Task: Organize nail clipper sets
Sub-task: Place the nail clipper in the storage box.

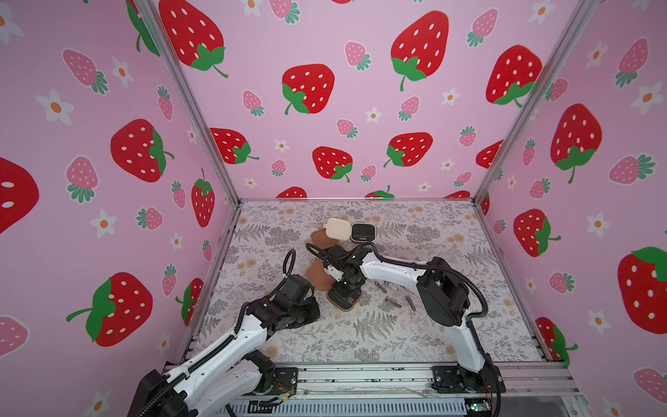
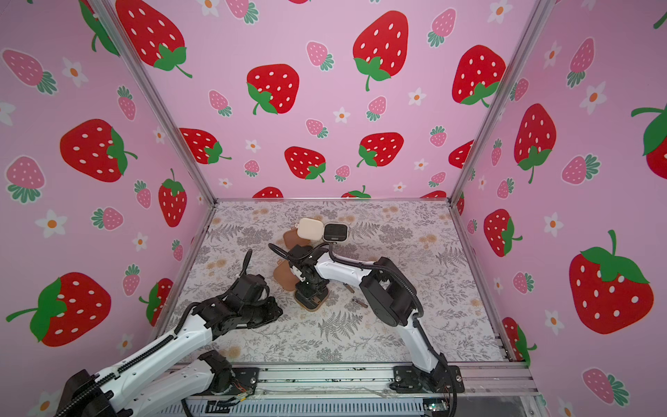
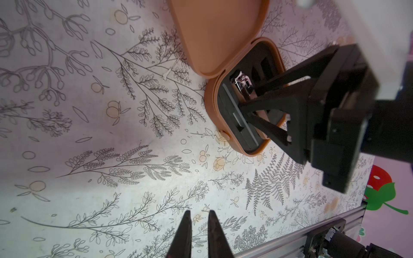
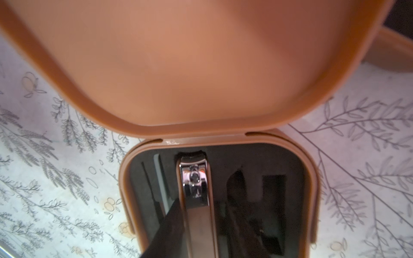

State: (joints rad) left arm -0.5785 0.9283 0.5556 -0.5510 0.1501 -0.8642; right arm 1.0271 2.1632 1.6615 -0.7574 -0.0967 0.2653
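An open brown case sits mid-table, base (image 1: 347, 306) (image 2: 313, 306) (image 3: 210, 100) (image 4: 312, 189) under my right gripper (image 1: 344, 293) (image 2: 310, 293) (image 3: 244, 110) (image 4: 203, 214), lid (image 1: 317, 276) (image 4: 201, 67) folded back. A shiny nail clipper (image 4: 194, 178) lies in its black slotted inside, between the right fingers, which stand a little apart. My left gripper (image 1: 311, 313) (image 2: 277, 312) (image 3: 199, 212) hovers over bare mat to the case's left, tips narrowly parted, holding nothing. Farther back lie an open cream case (image 1: 338, 228) (image 2: 308, 228) and another brown case (image 1: 322, 239) (image 2: 291, 238).
Slim metal tools (image 1: 393, 302) (image 1: 410, 302) (image 2: 359, 302) lie loose on the floral mat beside the right arm's elbow. Pink strawberry walls close three sides. An aluminium rail (image 1: 361, 375) (image 3: 290, 241) runs along the front edge.
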